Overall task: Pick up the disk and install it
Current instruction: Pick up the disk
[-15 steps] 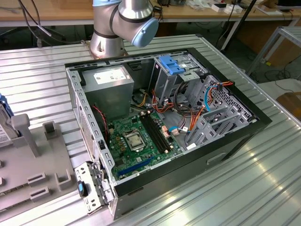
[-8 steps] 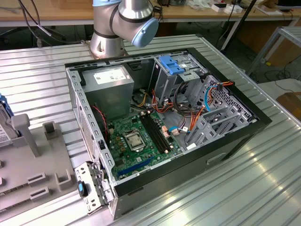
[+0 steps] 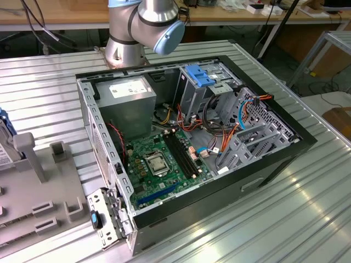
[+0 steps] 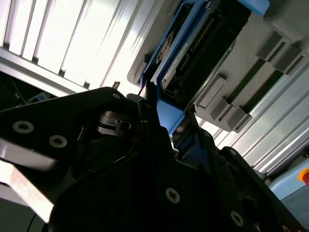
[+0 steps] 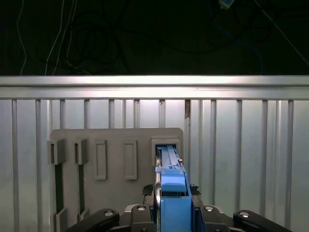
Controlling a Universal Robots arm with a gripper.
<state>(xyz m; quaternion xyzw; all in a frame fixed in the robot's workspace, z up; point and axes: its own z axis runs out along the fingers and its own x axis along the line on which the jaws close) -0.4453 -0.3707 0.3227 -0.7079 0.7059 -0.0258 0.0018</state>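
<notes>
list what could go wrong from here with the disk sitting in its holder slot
1. The disk stands on edge in a narrow slot of the grey holder, with the gripper at its blue rail; a skewed pull could jam it there.
2. A hold on the plastic rail alone may let the disk tilt or slip.
3. Loose cables crowd the open computer case and could snag the disk going in.

disk — blue-railed, silver-grey, upright on edge, seated in grey holder slot
</notes>
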